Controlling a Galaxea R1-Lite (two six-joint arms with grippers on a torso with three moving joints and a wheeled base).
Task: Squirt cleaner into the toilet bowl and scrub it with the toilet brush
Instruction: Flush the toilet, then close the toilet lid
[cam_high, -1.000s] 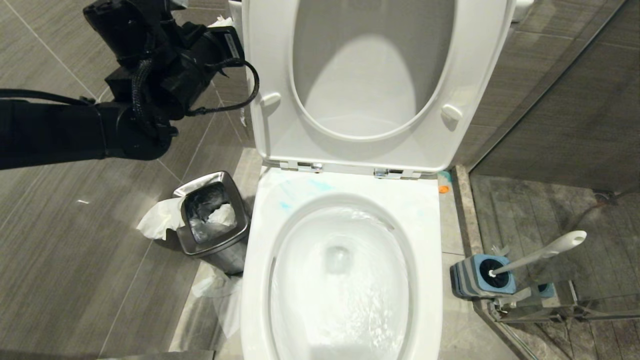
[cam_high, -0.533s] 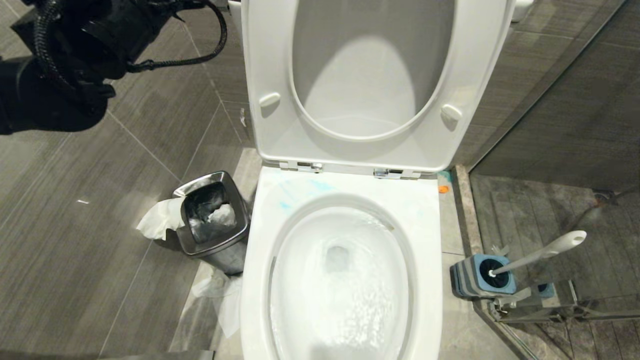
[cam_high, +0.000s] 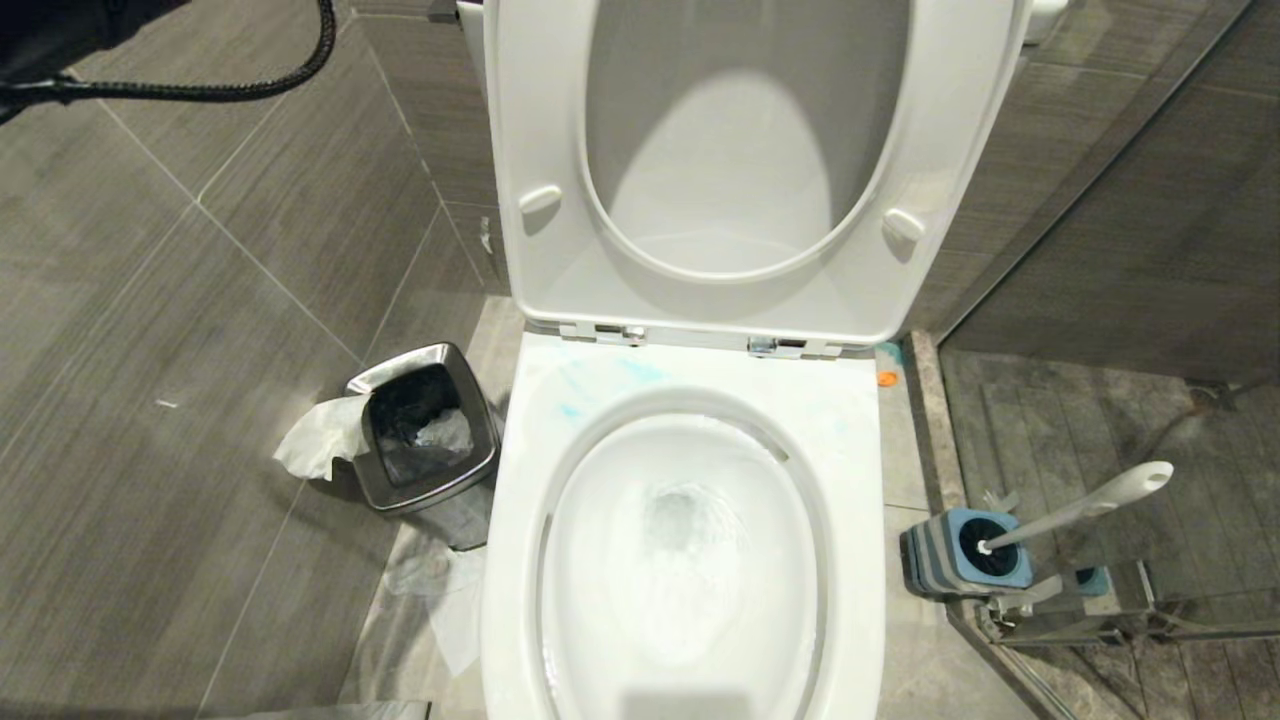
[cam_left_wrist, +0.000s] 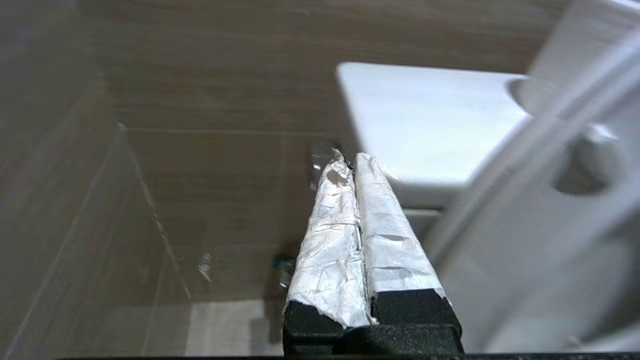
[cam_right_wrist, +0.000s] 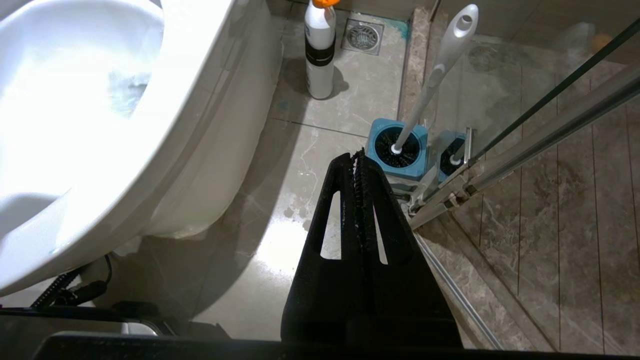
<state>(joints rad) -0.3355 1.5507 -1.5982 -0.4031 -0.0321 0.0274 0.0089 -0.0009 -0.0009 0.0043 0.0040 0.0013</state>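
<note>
Both grippers closed and empty, brush in its holder.

The left gripper (cam_left_wrist: 350, 162) has its taped fingers pressed together, holding nothing, near the tank (cam_left_wrist: 430, 125). The right gripper (cam_right_wrist: 356, 159), closed and empty, hangs above the floor; just beyond it the brush (cam_right_wrist: 435, 75) stands in its holder (cam_right_wrist: 397, 150), the cleaner (cam_right_wrist: 320, 50) farther, the bowl (cam_right_wrist: 100, 100) beside.

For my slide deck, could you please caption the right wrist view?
Shut right gripper hangs above the floor; toilet brush in its holder, cleaner beside toilet bowl.
</note>
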